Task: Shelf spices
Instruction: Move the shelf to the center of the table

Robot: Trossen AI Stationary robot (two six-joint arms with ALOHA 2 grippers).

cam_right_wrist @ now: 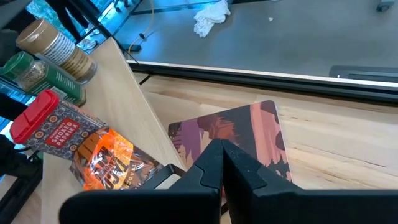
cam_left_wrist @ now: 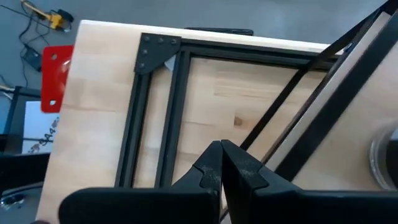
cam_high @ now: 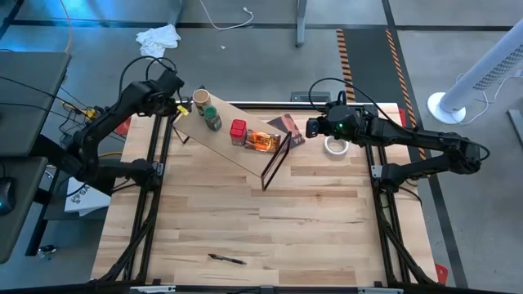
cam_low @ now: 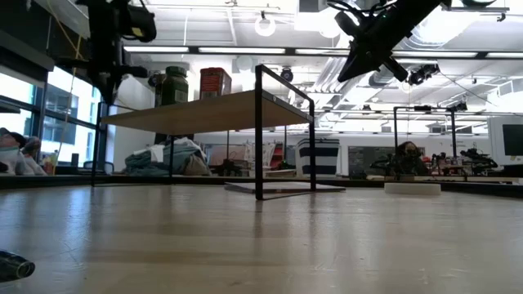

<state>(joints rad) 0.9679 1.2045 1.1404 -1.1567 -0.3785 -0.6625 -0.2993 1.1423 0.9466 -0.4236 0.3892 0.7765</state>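
While all four spices already stand on the shelf (cam_high: 245, 151) in the upper middle of the high view, namely the tan-topped jar (cam_high: 201, 98), the green-lidded jar (cam_high: 212, 119), the red tin (cam_high: 238, 131) and the orange packet (cam_high: 263, 141), both claws are fully closed and hold nothing. The left gripper (cam_high: 181, 109) hangs at the shelf's upper left end, the right gripper (cam_high: 311, 128) just beside its right end. I judge the work unfinished; the left gripper should push the shelf board to the right while the right arm stays still.
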